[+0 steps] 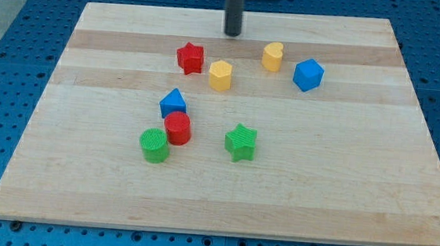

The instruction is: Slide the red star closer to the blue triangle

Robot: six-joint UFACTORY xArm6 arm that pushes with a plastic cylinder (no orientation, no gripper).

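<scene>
Eight small plastic blocks sit on the pale wooden surface (339, 203): two red, two yellow, two blue and two green. Eight it is: red star (190, 57), yellow hexagonal block (220, 75), yellow heart-like block (272, 56), blue cube-like block (308, 74), blue triangle (173, 103), red cylinder (178, 127), green cylinder (154, 144) and green star (240, 142). One dark rod comes down from the view's top; my tip (232, 34) stands above and right of the red star, apart from it. The rod is my gripper, and nothing is held. The red cylinder touches the blue triangle's lower edge.
</scene>
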